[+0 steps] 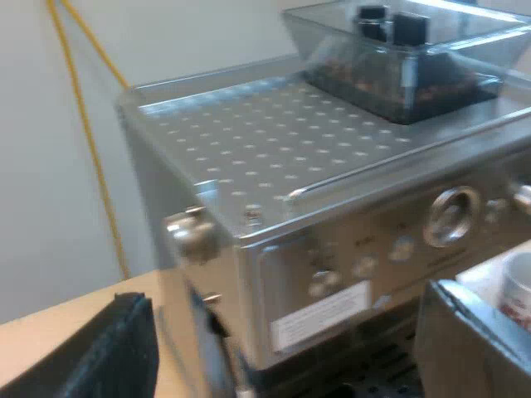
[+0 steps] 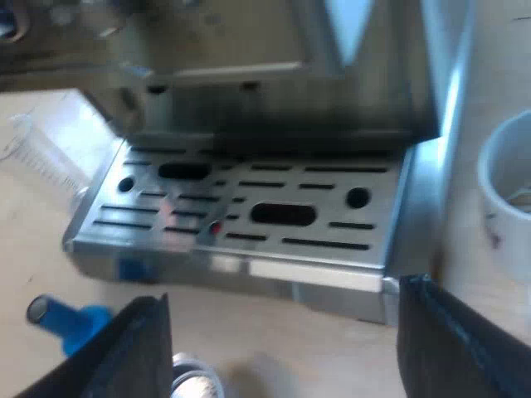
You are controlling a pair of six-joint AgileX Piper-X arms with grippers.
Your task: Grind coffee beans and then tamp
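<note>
L gripper (image 1: pixel 286 336) fingers apart, empty, near espresso machine (image 1: pixel 274 166) upper front; bean hopper (image 1: pixel 398 58) w/ beans on machine top; R gripper (image 2: pixel 282 332) fingers apart, empty, facing machine drip tray (image 2: pixel 249 207); blue tamper (image 2: pixel 70 319) near tray corner; measuring glass (image 2: pixel 37 153), mug (image 2: pixel 506 174) beside machine

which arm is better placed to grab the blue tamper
Right, likely. The right gripper, open, hangs low before the drip tray with the blue tamper beside one finger; the left gripper is up near the bean hopper.
</note>
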